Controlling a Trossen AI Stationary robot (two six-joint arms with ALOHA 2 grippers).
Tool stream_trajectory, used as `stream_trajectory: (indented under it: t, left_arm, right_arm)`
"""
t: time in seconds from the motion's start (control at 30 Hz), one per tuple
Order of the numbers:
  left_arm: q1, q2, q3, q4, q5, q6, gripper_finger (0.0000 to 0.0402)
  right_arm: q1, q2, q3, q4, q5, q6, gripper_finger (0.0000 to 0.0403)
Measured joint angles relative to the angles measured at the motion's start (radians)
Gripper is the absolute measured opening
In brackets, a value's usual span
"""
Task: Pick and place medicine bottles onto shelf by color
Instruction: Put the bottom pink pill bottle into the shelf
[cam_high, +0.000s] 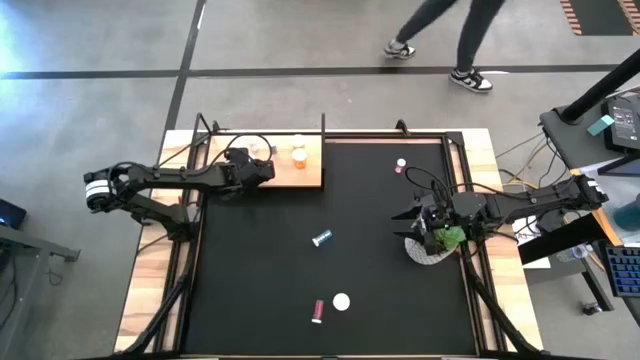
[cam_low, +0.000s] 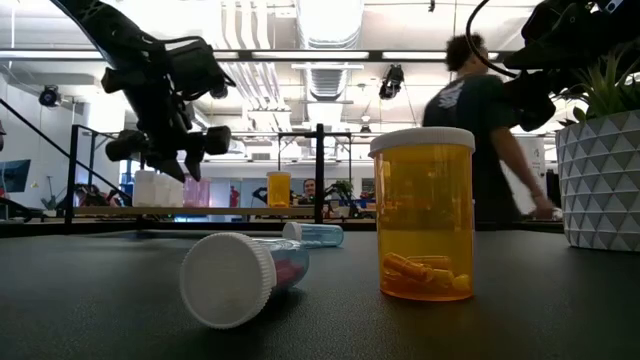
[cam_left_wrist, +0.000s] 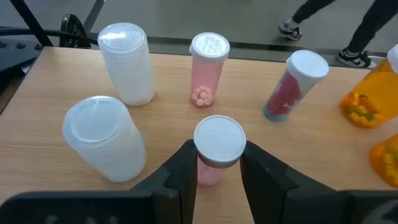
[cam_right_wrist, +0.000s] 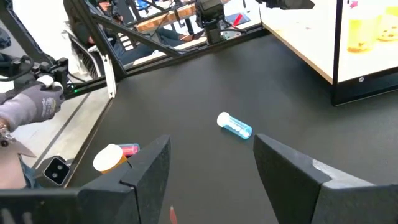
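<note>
On the pale wood shelf (cam_high: 300, 178) at the table's far left, my left gripper (cam_left_wrist: 217, 163) is shut on a pink medicine bottle with a white cap (cam_left_wrist: 219, 140). Around it stand two white bottles (cam_left_wrist: 127, 62), another pink one (cam_left_wrist: 208, 68), a magenta one (cam_left_wrist: 289, 87) and orange ones (cam_left_wrist: 367, 102). On the black mat lie a blue bottle (cam_high: 322, 238) and a pink bottle (cam_high: 317, 311). An orange bottle (cam_low: 422, 215) stands upright beside the pink one. My right gripper (cam_right_wrist: 211, 146) waits open at the table's right, holding nothing. My left gripper pinches the pink bottle's body just below the cap (cam_left_wrist: 210, 173) between its two fingers, one on each side. The fingers come slanting down from the table's left. The bottle stands roughly upright, cap up. Its lower end shows between the fingers, but whether it rests on the shelf does not show.
A white pot with a green plant (cam_high: 432, 245) stands right beside my right gripper. One small bottle (cam_high: 400, 165) sits at the far right of the mat. A person (cam_high: 450, 40) walks past beyond the far edge. A gloved hand (cam_right_wrist: 31, 102) shows off the table.
</note>
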Motion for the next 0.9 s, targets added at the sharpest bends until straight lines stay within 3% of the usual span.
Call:
stream_trajectory:
  t: [0.9]
  left_arm:
    - [0.006,0.041,0.004,0.070,-0.011,0.079,0.0104]
  right_arm:
    - [0.000,0.000,0.000,0.000,0.000,0.000,0.0219]
